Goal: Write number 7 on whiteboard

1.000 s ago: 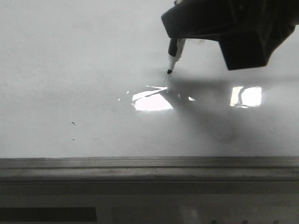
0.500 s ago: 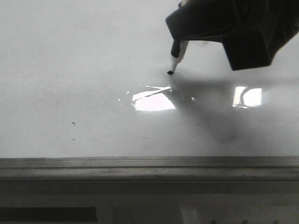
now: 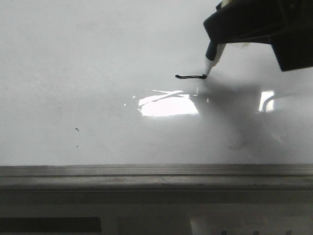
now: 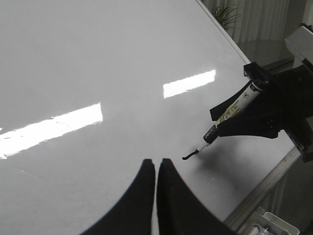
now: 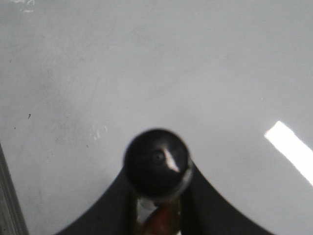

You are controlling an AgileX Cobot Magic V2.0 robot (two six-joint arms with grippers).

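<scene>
Black marker clamped in right fingers, left fingers closed — front view misses them

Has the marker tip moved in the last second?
Yes. The marker tip slid right across the whiteboard, away from the glare, leaving a short black bar, with the right gripper holding it.

Potted plant, tray of markers.
</scene>
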